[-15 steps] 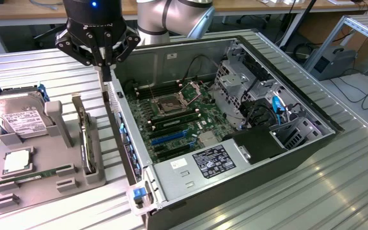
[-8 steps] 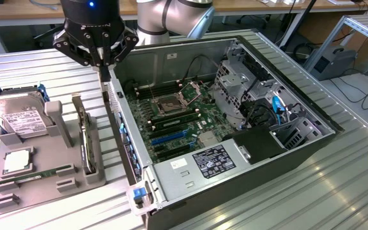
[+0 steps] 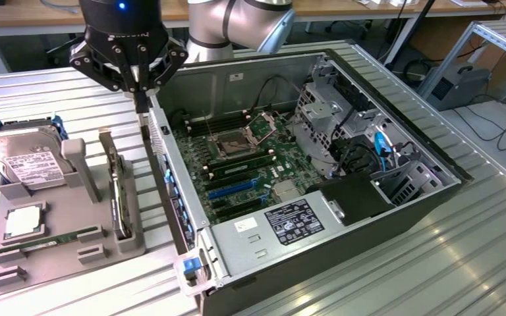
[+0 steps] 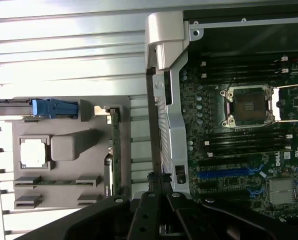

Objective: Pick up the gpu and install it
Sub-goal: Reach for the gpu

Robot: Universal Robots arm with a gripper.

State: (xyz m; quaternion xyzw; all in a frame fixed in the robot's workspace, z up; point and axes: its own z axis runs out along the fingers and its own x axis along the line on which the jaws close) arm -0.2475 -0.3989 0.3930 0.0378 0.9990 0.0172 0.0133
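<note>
1. One gray tray (image 3: 60, 263) sits at the exterior view's left. It holds a hard drive (image 3: 26, 164) at its eleven o'clock corner, a processor chip (image 3: 24, 222) toward eight o'clock and a RAM stick (image 3: 55, 239) near six.
2. The gpu (image 3: 118, 191) stands on its long edge in a slot along the tray's three o'clock side, with its green board edge up. It is seated in the tray and untouched, near the computer case (image 3: 235, 79) but apart from it.
3. The gripper (image 3: 140, 99) hangs at about one o'clock from the gpu, above the far corner of the case's rear wall (image 3: 178, 178). Its fingers are pressed together with nothing between them.
4. Further right the case lies open on its side, showing the motherboard (image 3: 253, 158). The blue expansion slots (image 3: 231, 191) lie at six o'clock from the bare processor socket (image 3: 234, 141), and the power supply (image 3: 292, 222) at five o'clock.
5. The step in hand looks like the reach for the card, and the pick has not yet been made. To do it well:
   - The fingers must part before they go down.
   - The fingers should line up across the card's thin top edge.
   - They should close on bare board near the middle of its length, so the card hangs level.
   - The lift should go straight up out of the slot, without twisting, to clear the tray's posts and the case wall close by.
</note>
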